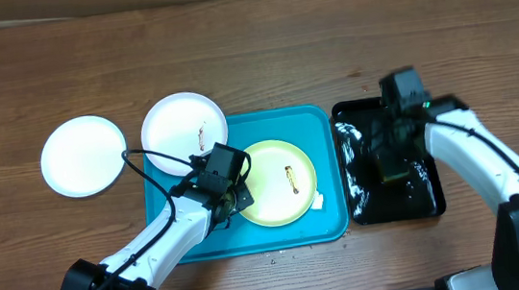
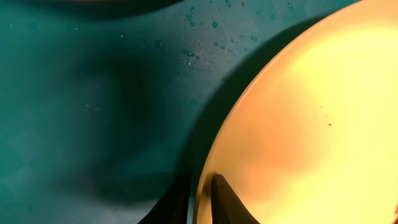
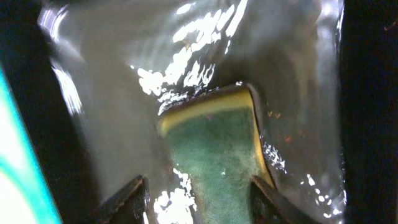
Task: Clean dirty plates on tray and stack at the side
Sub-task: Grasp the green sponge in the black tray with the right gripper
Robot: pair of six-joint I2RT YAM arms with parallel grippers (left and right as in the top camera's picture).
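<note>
yellow-green plate (image 1: 276, 167): flat on the tray (image 1: 308, 125), right of middle, brown smear near its centre, not cleaned yet
smeared white plate (image 1: 180, 120): overlaps the tray's far-left corner, brown streak on it
clean white plate (image 1: 84, 156): on the table (image 1: 249, 49) left of the tray, apart from it, no smear visible
left gripper (image 2: 199, 182): nearly closed, pinching the near-left rim of the yellow-green plate, one finger on top and one under the edge
right gripper (image 3: 199, 193): jaws apart, straddling the sponge (image 3: 211, 137) in the black tray (image 1: 430, 199), one finger looks clear of it, no grip on it
black tray: right of the tray, glossy, holds water
handling: plates look stiff, light and thin; droplets on the tray beside the rim, so probably slick when wet
where to hold: the rim only; a plate lying flat gives no other purchase, so pinch the edge and lift or steady from there
risk: a small rim pinch may let the plate pivot or slide under scrubbing
step: likely bracing the plate while the sponge gets picked up
</note>
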